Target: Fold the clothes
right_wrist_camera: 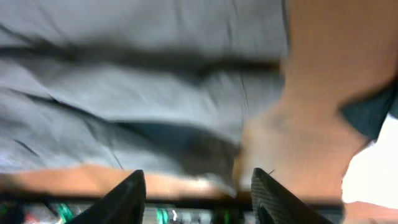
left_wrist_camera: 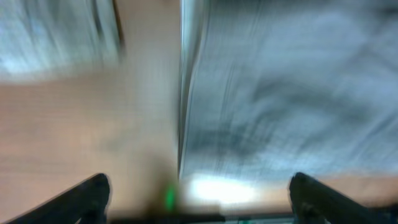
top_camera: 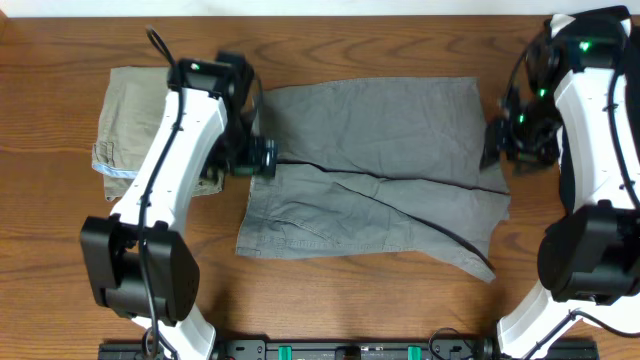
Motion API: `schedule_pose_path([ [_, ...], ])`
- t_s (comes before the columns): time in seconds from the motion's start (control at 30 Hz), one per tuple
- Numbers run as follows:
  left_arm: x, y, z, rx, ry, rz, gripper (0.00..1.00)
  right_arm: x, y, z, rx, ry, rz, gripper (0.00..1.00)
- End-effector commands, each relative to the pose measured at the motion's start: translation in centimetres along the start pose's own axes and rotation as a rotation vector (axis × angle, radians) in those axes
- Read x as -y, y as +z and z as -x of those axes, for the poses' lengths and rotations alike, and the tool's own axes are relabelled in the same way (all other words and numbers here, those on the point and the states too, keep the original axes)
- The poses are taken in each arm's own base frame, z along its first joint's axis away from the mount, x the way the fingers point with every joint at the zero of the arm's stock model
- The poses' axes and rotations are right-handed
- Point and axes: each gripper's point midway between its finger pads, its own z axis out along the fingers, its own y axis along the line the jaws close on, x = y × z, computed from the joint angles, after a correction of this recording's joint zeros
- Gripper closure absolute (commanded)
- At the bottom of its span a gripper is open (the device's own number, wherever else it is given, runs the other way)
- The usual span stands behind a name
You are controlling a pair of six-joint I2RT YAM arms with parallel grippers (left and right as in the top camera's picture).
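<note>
Grey shorts [top_camera: 380,170] lie flat across the middle of the wooden table, one leg doubled over the other. My left gripper [top_camera: 262,158] hovers at their left edge. In the blurred left wrist view it [left_wrist_camera: 200,199] stands wide open, empty, over that cloth edge [left_wrist_camera: 280,93]. My right gripper [top_camera: 497,145] is at the shorts' right edge. In the right wrist view it [right_wrist_camera: 199,190] is open with nothing between its fingers, and the grey cloth [right_wrist_camera: 137,74] lies just beyond them. Folded olive-khaki shorts [top_camera: 125,110] with a pale-blue lining lie at the far left.
Bare wooden table [top_camera: 330,300] shows in front of the grey shorts and behind them. A dark rail [top_camera: 350,350] runs along the front edge between the two arm bases. My left arm crosses over the khaki shorts' right side.
</note>
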Motion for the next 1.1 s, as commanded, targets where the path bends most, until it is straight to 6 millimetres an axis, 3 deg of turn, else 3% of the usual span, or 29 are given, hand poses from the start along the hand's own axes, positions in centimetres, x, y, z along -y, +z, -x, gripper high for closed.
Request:
schedule_pose_path([
  [0.0,0.3,-1.1,2.7,0.125,0.000,-0.016,0.28,-1.9,-1.6,1.7,0.107,-0.045,0.024,0.58],
  [0.07,0.7,-0.7,4.5,0.183,0.006,-0.031,0.74,-2.4,-1.6,2.9,0.152,-0.060,0.028,0.70],
  [0.1,1.0,-0.4,5.2,0.197,0.008,-0.043,0.89,-2.5,-1.4,3.6,0.168,-0.064,0.029,0.74],
  [0.13,1.4,0.1,5.8,0.206,0.011,-0.062,0.92,-2.6,-1.2,4.1,0.178,-0.067,0.030,0.77],
  [0.3,2.6,3.7,7.2,0.151,0.018,-0.116,0.92,-2.7,1.4,6.0,0.159,-0.079,0.028,0.88],
  [0.53,2.4,9.9,7.3,0.017,0.005,-0.105,0.92,-3.5,7.2,8.9,0.097,-0.159,0.019,0.99],
  [0.63,2.3,11.8,7.4,-0.016,0.000,-0.099,0.93,-3.8,9.9,10.1,0.079,-0.176,0.017,0.99],
  [0.8,2.3,13.6,8.1,-0.016,0.000,-0.099,0.92,-3.7,14.6,11.3,0.028,-0.175,0.012,0.99],
  [1.07,2.9,15.6,11.6,0.096,0.017,-0.118,0.94,-3.0,20.7,13.1,0.007,-0.169,0.010,0.99],
])
